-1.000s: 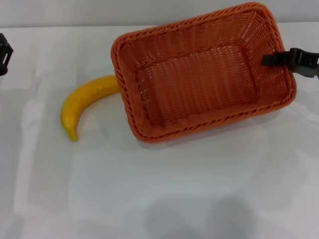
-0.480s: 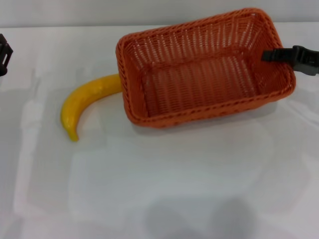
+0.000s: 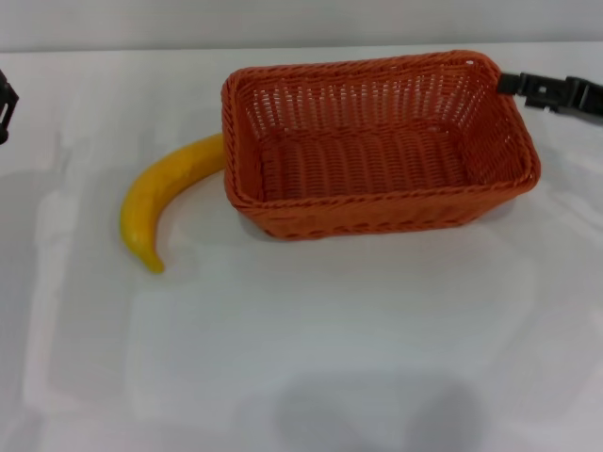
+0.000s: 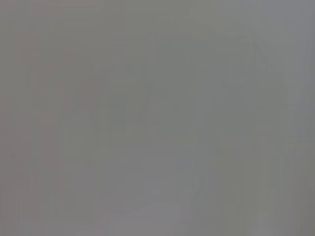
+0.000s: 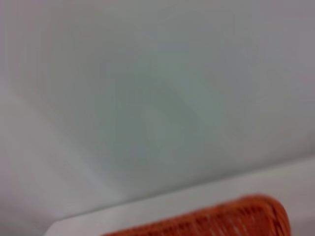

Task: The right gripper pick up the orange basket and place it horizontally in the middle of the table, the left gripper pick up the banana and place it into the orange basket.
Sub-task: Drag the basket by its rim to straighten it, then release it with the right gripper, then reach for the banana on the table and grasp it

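Note:
The orange basket (image 3: 377, 146) lies flat on the white table (image 3: 311, 348), long side across the view, open side up and empty. Its rim also shows in the right wrist view as an orange basket (image 5: 231, 219) edge. The right gripper (image 3: 509, 85) reaches in from the right edge, and its black tip meets the basket's far right corner. The yellow banana (image 3: 155, 202) lies on the table left of the basket, one end against the basket's left wall. Only a black part of the left gripper (image 3: 5, 104) shows at the left edge, far from the banana.
The table's far edge (image 3: 141, 49) runs behind the basket, with a grey wall beyond it. White tabletop spreads in front of the basket and banana. The left wrist view is plain grey.
The basket went from tilted and skewed to flat and level across the table. The right gripper opened at the basket's far right corner. The banana shifted slightly.

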`<action>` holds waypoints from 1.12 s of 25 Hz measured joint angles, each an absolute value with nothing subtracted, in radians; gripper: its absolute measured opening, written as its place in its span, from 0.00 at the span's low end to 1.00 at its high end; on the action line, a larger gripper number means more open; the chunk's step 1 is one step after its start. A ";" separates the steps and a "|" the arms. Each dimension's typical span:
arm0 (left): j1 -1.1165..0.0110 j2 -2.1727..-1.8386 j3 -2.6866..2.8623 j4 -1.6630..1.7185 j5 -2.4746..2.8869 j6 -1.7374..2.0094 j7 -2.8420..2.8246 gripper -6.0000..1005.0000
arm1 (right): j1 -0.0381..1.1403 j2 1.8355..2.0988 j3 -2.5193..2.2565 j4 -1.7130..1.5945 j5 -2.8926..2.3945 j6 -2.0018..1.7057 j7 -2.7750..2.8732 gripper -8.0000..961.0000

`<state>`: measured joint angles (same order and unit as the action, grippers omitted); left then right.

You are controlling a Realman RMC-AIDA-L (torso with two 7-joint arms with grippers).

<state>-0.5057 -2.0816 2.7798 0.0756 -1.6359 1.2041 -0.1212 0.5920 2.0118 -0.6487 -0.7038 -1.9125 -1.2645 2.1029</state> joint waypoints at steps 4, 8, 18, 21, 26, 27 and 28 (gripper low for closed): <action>-0.502 -2.082 2.778 0.075 -1.639 1.210 -0.121 0.86 | 0.566 2.010 -0.672 -0.712 -1.793 -1.263 1.917 0.76; -0.501 -2.080 2.778 0.073 -1.651 1.212 -0.122 0.86 | 0.557 2.009 -0.670 -0.732 -1.709 -1.291 1.703 0.87; -0.488 -2.080 2.779 0.078 -1.688 1.433 -0.324 0.86 | 0.471 2.013 -0.699 -0.732 -1.298 -1.588 1.081 0.90; -0.487 -2.078 2.782 0.072 -1.684 1.495 -0.501 0.86 | 0.454 2.013 -0.697 -0.652 -1.201 -1.684 0.962 0.90; -0.488 -2.076 2.783 0.050 -1.682 1.593 -0.754 0.86 | 0.421 2.012 -0.688 -0.538 -1.110 -1.770 0.864 0.90; -0.490 -2.076 2.785 0.048 -1.680 1.623 -0.806 0.86 | 0.411 2.012 -0.688 -0.526 -1.098 -1.772 0.856 0.90; -0.493 -2.075 2.786 0.044 -1.671 1.651 -0.863 0.86 | 0.401 2.011 -0.688 -0.517 -1.090 -1.772 0.852 0.90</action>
